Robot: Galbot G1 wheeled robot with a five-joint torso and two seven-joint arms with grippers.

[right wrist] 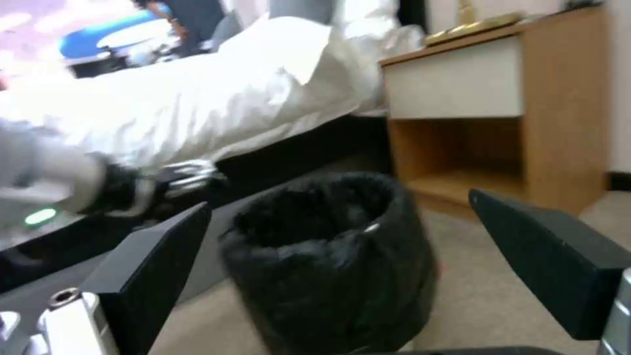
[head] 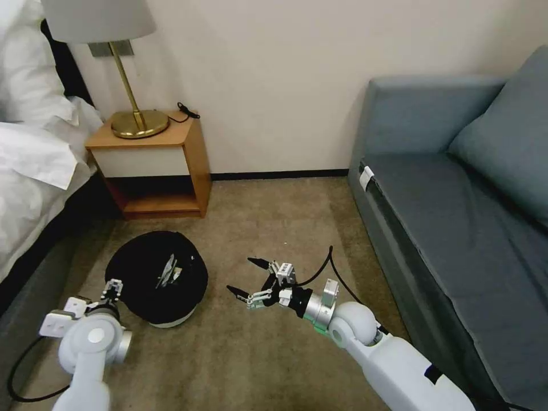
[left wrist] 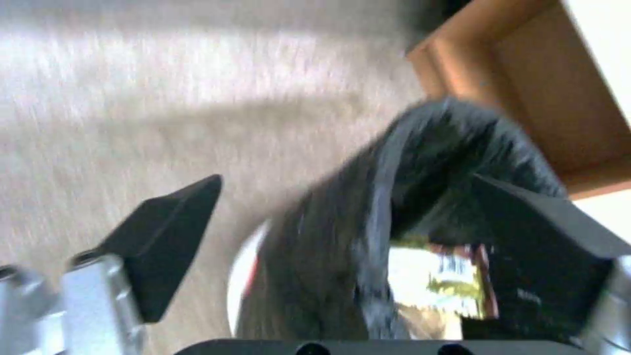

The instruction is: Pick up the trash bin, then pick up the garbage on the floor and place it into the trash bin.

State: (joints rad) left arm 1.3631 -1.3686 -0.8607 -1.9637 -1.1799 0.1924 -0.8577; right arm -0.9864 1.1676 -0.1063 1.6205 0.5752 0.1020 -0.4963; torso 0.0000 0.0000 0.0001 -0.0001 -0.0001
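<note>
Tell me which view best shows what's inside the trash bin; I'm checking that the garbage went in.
The head view looks straight down into the trash bin, showing pale garbage inside. The left wrist view, blurred, catches a yellow-green wrapper past the rim. The right wrist view shows the bin from the side, its inside dark.

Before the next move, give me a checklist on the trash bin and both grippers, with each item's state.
1. Trash bin upright on the carpet: ok.
2. Left gripper at the bin's rim, open, one finger inside and one outside: ok.
3. Left gripper not clamped on the bin: ok.
4. Right gripper open and holding nothing, beside the bin: ok.
5. Litter inside the bin, yellow-green wrapper visible: ok.
6. All four litter pieces inside: cannot tell.
</note>
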